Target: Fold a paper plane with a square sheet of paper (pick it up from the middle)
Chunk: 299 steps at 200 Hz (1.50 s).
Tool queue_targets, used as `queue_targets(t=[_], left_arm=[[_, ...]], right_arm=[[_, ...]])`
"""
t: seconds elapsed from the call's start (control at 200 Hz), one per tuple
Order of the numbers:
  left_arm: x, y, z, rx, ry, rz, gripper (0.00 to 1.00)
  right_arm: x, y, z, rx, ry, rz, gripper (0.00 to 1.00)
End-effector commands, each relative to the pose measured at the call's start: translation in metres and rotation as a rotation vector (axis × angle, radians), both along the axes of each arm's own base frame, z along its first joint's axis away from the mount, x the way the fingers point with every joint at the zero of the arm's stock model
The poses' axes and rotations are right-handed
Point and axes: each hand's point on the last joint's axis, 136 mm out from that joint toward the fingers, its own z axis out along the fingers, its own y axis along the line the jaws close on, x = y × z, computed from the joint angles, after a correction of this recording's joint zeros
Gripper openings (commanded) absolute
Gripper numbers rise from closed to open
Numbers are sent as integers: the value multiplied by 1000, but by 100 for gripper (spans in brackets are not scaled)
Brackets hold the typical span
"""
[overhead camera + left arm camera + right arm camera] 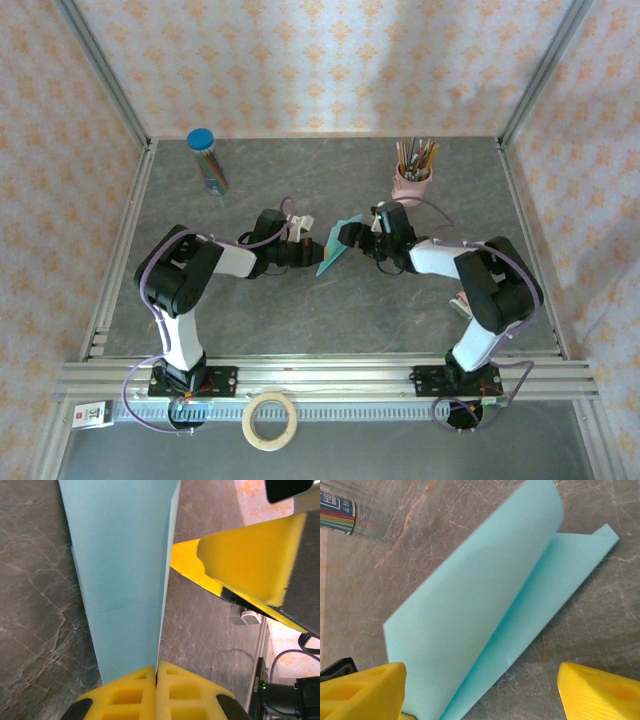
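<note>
Folded turquoise paper (120, 570) at middle of table (250, 310), between both arms. Left gripper (156, 687) fingers together, clamped on paper's edge. Right gripper (480, 692) fingers apart, one either side of paper. Pencil cup (410, 183) far right, tube (207, 160) far left.

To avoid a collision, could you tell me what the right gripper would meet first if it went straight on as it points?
The right gripper, open, would most likely meet the folded square sheet of paper first, which the left gripper pinches shut; depth is uncertain.
</note>
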Motion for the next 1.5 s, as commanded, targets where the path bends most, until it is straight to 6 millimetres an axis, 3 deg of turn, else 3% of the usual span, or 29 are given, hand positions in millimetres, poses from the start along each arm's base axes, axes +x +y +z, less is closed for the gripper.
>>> queue_targets(t=[0.0,0.215,0.245,0.586,1.206,1.491], left_arm=[[7,-4,10,-64,18,-3,0],[8,-5,12,-90,45,2,0],[7,-5,0,-81,77,5,0],[7,-3,-11,-89,141,22,0],[6,-2,-14,-86,149,20,0],[6,-2,-8,-63,135,11,25]], right_arm=[[10,4,4,-36,-33,12,78],[13,8,-5,-59,-10,32,79],[13,8,-8,-61,-5,34,79],[7,9,-22,-96,26,57,75],[-1,0,-75,-356,160,18,69],[-3,-3,-90,-404,207,7,68]])
